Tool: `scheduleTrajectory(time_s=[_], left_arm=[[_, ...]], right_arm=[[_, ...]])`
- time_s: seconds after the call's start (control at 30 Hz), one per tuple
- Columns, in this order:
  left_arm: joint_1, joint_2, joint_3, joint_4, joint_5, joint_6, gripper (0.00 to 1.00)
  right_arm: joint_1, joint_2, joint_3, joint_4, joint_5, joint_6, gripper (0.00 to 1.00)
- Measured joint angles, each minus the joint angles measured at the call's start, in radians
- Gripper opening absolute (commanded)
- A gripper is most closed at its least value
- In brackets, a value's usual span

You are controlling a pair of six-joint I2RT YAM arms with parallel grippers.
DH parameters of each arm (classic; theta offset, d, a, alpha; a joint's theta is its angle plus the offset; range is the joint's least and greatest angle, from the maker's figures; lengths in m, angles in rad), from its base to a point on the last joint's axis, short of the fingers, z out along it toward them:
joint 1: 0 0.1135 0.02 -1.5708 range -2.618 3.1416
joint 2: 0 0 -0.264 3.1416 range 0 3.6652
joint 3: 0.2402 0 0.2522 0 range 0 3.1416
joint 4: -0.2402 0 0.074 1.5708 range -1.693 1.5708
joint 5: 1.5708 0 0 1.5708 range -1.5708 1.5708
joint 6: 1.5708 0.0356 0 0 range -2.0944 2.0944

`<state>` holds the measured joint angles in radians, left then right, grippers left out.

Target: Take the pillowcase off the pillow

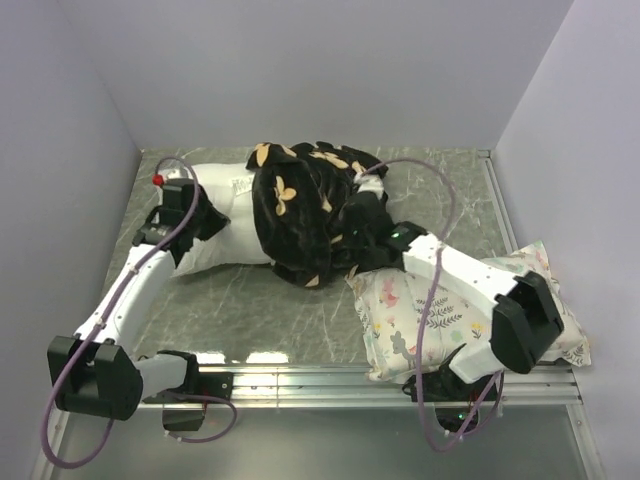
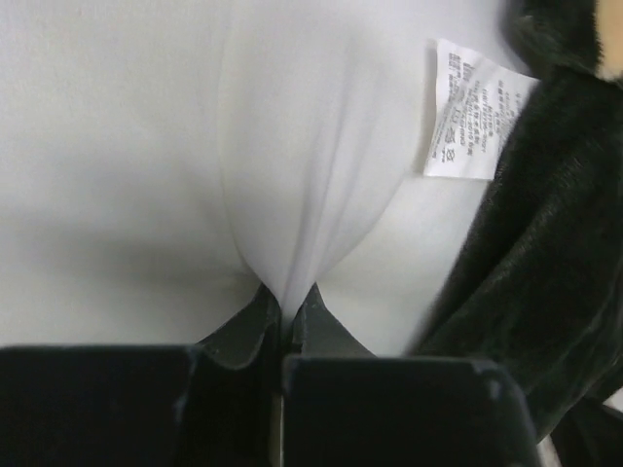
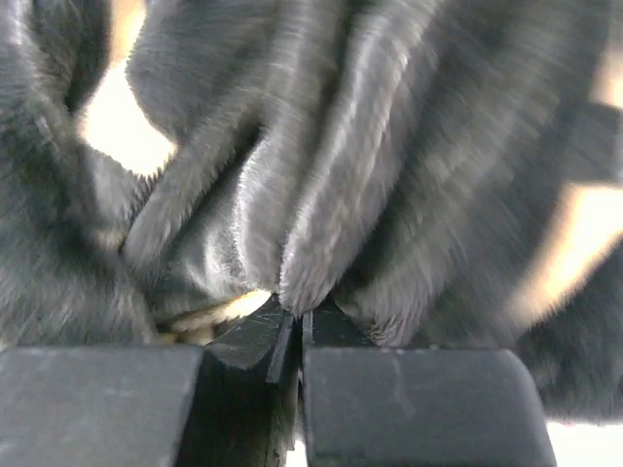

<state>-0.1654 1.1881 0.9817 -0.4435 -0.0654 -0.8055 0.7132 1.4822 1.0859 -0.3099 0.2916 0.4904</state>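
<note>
The white pillow [image 1: 225, 215] lies across the far middle of the table, its left half bare. The black plush pillowcase [image 1: 305, 210] with tan motifs is bunched over its right half. My left gripper [image 1: 205, 222] is shut on a pinch of the pillow's white cloth [image 2: 292, 233], beside the pillow's care label [image 2: 472, 112] and the pillowcase's edge [image 2: 545, 282]. My right gripper [image 1: 372, 238] is shut on a fold of the pillowcase [image 3: 321, 243] at its right side. The pillow's right end is hidden under the pillowcase.
A flat, empty pillowcase with pastel floral print [image 1: 450, 310] lies at the near right under my right arm. White walls enclose the table on the left, back and right. A metal rail [image 1: 330, 375] runs along the near edge.
</note>
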Motion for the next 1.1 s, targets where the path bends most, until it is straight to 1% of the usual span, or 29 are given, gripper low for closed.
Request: scheduleTrajectory(time_s=[0.1, 0.2, 0.23, 0.3, 0.4, 0.53, 0.57, 0.63, 0.67, 0.77, 0.87, 0.93, 0.97, 1.1], left_arm=[[0.101, 0.000, 0.055, -0.041, 0.085, 0.019, 0.00], [0.258, -0.002, 0.126, -0.098, 0.179, 0.035, 0.00], [0.306, -0.002, 0.151, -0.120, 0.212, 0.038, 0.00], [0.369, -0.007, 0.190, -0.156, 0.266, 0.045, 0.00], [0.405, -0.009, 0.223, -0.195, 0.326, 0.064, 0.01], [0.415, 0.023, 0.229, -0.209, 0.388, 0.098, 0.01], [0.410, 0.051, 0.241, -0.216, 0.398, 0.114, 0.13], [0.384, 0.105, 0.282, -0.227, 0.386, 0.146, 0.30], [0.360, 0.132, 0.305, -0.227, 0.367, 0.166, 0.48], [0.286, 0.166, 0.374, -0.229, 0.279, 0.214, 0.69], [0.192, 0.166, 0.459, -0.233, 0.184, 0.254, 0.76], [0.110, 0.164, 0.514, -0.235, 0.116, 0.278, 0.78], [0.067, 0.161, 0.535, -0.237, 0.076, 0.290, 0.85], [-0.171, 0.124, 0.562, -0.281, -0.126, 0.305, 0.87]], right_arm=[[-0.125, -0.092, -0.001, -0.010, -0.030, -0.005, 0.00], [-0.294, -0.167, 0.002, -0.002, -0.101, 0.000, 0.00], [-0.331, -0.178, 0.008, -0.003, -0.134, 0.004, 0.00], [-0.372, -0.181, 0.030, -0.035, -0.199, 0.011, 0.00], [-0.391, -0.179, 0.075, -0.082, -0.268, 0.011, 0.00], [-0.405, -0.179, 0.121, -0.120, -0.308, 0.006, 0.00], [-0.404, -0.179, 0.127, -0.131, -0.308, 0.006, 0.00], [-0.388, -0.179, 0.149, -0.160, -0.289, -0.002, 0.00], [-0.369, -0.179, 0.167, -0.182, -0.263, -0.008, 0.00], [-0.302, -0.179, 0.241, -0.238, -0.187, -0.030, 0.00], [-0.243, -0.167, 0.343, -0.292, -0.117, -0.053, 0.00], [-0.217, -0.157, 0.396, -0.325, -0.080, -0.066, 0.00], [-0.209, -0.151, 0.417, -0.344, -0.064, -0.070, 0.00], [-0.173, -0.115, 0.512, -0.429, -0.002, -0.091, 0.00]])
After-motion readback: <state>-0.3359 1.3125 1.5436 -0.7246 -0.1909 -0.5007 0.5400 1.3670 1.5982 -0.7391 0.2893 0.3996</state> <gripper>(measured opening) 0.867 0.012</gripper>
